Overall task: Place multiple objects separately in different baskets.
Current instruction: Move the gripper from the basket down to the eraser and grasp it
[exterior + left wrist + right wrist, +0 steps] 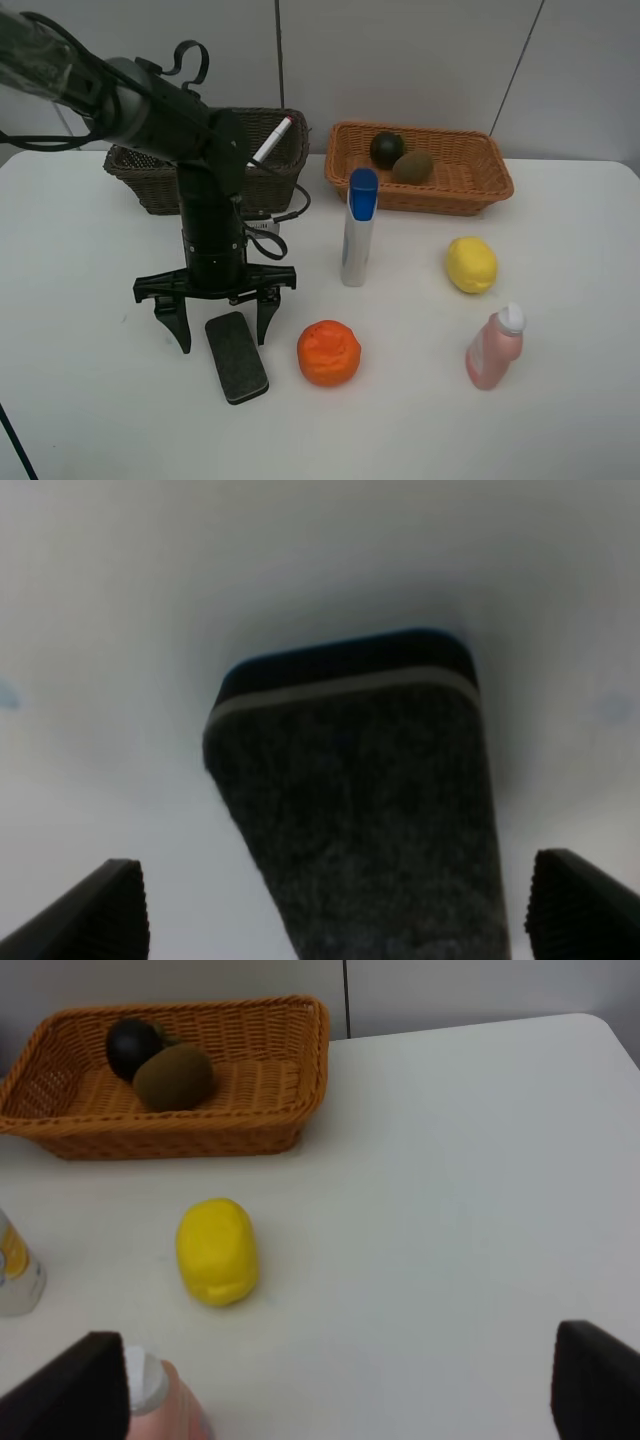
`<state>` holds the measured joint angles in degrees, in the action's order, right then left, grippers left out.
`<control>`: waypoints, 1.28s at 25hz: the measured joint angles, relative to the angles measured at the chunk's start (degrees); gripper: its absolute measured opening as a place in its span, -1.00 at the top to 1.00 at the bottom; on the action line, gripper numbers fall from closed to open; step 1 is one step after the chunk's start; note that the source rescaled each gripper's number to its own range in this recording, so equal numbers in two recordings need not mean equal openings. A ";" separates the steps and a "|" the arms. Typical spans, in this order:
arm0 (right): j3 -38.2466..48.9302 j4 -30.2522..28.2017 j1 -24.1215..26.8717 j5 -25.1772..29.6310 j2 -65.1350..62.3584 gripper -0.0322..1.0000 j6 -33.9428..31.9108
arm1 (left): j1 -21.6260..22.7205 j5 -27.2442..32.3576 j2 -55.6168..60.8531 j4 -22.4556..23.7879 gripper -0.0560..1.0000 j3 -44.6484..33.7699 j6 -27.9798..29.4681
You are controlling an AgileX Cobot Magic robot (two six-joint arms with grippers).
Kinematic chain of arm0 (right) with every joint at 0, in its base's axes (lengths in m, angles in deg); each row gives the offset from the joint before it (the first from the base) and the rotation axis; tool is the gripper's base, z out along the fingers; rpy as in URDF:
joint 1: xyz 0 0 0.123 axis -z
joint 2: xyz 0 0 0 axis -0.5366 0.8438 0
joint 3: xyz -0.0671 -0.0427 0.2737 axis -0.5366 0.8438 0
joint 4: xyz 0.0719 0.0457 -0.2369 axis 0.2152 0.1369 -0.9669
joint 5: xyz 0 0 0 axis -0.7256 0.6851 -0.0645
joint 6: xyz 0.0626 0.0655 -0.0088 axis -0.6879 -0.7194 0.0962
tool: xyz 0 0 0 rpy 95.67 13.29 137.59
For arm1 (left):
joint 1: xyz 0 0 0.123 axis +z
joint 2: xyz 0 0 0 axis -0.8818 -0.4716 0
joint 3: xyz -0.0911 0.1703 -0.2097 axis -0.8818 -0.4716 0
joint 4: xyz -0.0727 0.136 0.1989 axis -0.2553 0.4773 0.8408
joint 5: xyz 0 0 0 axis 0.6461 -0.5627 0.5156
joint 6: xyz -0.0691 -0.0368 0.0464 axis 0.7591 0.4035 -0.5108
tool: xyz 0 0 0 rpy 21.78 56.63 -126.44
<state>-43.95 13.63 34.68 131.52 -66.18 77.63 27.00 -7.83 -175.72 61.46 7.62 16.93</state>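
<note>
I count eight objects and two baskets. On the table (570,425): one eraser (237,357) near the front edge, one orange (328,352) just beside it, one tube (357,228) mid-table, one lemon (471,264) and one bottle (495,347) toward the right edge. At the rear edge, the dark basket (150,178) holds one marker (270,140); the tan basket (462,190) holds one mangosteen (387,149) and one kiwi (413,167). The left gripper (224,340) straddles the eraser, jaws apart. The right gripper (340,1390), high above the table, also has its jaws apart.

Bright, even overhead light. The high view is sharp, with faint soft shadows close around the eraser (237,357). The left wrist view is blurred, a dark hazy shadow lying past the eraser's far end; the right wrist view is slightly soft.
</note>
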 joint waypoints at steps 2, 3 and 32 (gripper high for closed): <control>0.00 0.00 0.00 0.00 0.00 -1.00 0.00 | 0.00 -0.80 -0.72 -0.12 -0.99 0.00 -0.04; 0.00 0.00 0.00 0.00 0.00 -1.00 0.00 | 0.00 -1.04 -1.12 -0.20 -0.99 0.00 -0.04; 0.00 0.05 0.00 0.00 0.00 -1.00 0.00 | 0.00 -2.71 -3.10 -1.53 -0.26 0.10 -5.96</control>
<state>-43.95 13.69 34.68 131.52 -66.18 77.63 27.00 -10.54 -178.82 59.93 7.72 10.97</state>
